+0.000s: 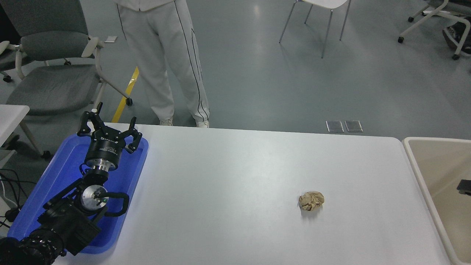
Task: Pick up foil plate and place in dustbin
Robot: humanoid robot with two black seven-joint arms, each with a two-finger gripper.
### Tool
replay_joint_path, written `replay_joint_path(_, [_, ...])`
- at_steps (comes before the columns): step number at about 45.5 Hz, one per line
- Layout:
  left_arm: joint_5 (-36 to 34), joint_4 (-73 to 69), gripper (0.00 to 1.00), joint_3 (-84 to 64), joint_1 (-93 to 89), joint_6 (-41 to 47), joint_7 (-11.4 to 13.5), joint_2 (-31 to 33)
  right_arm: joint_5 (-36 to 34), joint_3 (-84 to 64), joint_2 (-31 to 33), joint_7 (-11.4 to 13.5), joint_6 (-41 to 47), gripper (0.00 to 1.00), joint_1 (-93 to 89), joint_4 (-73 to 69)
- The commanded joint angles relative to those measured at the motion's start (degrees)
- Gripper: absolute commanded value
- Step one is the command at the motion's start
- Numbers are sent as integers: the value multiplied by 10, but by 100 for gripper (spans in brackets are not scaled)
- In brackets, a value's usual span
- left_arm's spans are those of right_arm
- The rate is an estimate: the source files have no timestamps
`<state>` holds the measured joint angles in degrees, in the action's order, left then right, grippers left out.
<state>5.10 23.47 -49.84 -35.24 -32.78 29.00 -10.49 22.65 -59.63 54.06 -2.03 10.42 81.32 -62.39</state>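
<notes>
**Mei:** Head view shows no foil plate anywhere on the white table [239, 165]; only a crumpled brown paper ball [311, 201] lies near the right side.

**Tom:** Where are the grippers?

**Mei:** The left gripper [106, 129] is parked over the blue tray [55, 176] at the near left, its fingers spread apart and holding nothing. Of the right arm only a small dark part [464, 186] shows at the right edge, above the dustbin [417, 165]; whether those fingers are apart or together cannot be told.

**Tom:** So which arm is nearer to the bin?

**Mei:** The right one, clearly; the left is well apart from it. The plate's place and long axis cannot be judged. Probably it is already in the bin or out of view, but this is only a guess
</notes>
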Motion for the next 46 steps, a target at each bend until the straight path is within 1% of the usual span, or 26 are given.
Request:
replay_joint_path(1, [0, 0, 100, 0, 0, 0, 0, 0, -1, -94, -22, 0, 195, 100, 151, -34])
replay_joint_path(6, [0, 0, 100, 0, -1, 0, 0, 0, -1, -114, -46, 0, 253, 100, 186, -32])
replay_joint_path(14, [0, 0, 100, 0, 0, 0, 0, -1, -1, -120, -48, 1, 304, 100, 248, -63])
replay_joint_path(23, [0, 0, 100, 0, 0, 0, 0, 0, -1, -171, -110, 1, 307, 100, 332, -120])
replay_joint_path(27, [0, 0, 100, 0, 0, 0, 0, -1, -1, -178, -122, 1, 309, 100, 377, -150])
replay_joint_path(32, [0, 0, 100, 0, 0, 0, 0, -1, -1, -178, -140, 1, 346, 100, 422, -162])
replay_joint_path(38, [0, 0, 100, 0, 0, 1, 0, 0, -1, -182, -210, 1, 346, 100, 473, -160])
replay_joint_path(46, [0, 0, 100, 0, 0, 1, 0, -1, -1, -144, -209, 0, 346, 100, 514, -159])
